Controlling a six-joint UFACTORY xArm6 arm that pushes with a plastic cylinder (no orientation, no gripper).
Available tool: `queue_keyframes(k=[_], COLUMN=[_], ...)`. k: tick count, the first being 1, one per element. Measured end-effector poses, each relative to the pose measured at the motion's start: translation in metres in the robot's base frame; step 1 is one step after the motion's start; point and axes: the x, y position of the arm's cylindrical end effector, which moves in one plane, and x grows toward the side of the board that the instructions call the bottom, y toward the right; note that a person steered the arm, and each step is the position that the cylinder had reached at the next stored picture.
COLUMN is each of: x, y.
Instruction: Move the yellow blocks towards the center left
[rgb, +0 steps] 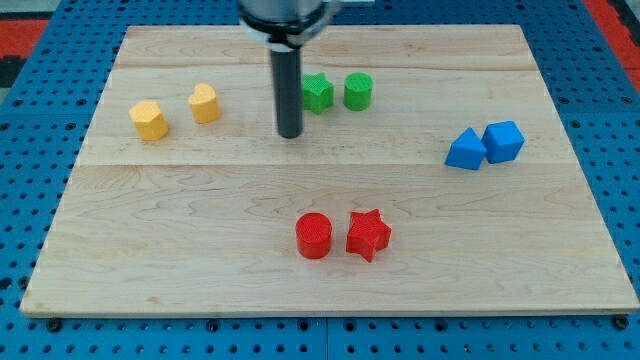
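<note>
Two yellow blocks lie at the view's upper left: a yellow hexagon (149, 120) and a yellow heart-shaped block (205, 103) just to its right. My tip (290, 134) is on the board to the right of the yellow heart, a clear gap apart from it, and just left of the green star. It touches no block.
A green star (318, 93) and a green cylinder (358, 91) sit at the top middle. A blue triangular block (465, 150) and a blue cube (503, 141) are at the right. A red cylinder (313, 236) and a red star (368, 235) are at the lower middle. The wooden board (140, 260) rests on a blue pegboard.
</note>
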Motion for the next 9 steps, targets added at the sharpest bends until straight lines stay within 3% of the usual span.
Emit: queue_keyframes(k=[1,2,3,4,5,6,8,9], x=[-0.046,-0.063,-0.020,-0.008,-0.052,-0.011,0.061,0.028], y=[-0.024,-0.053,-0.118,-0.130,-0.148,-0.173,-0.173,-0.151])
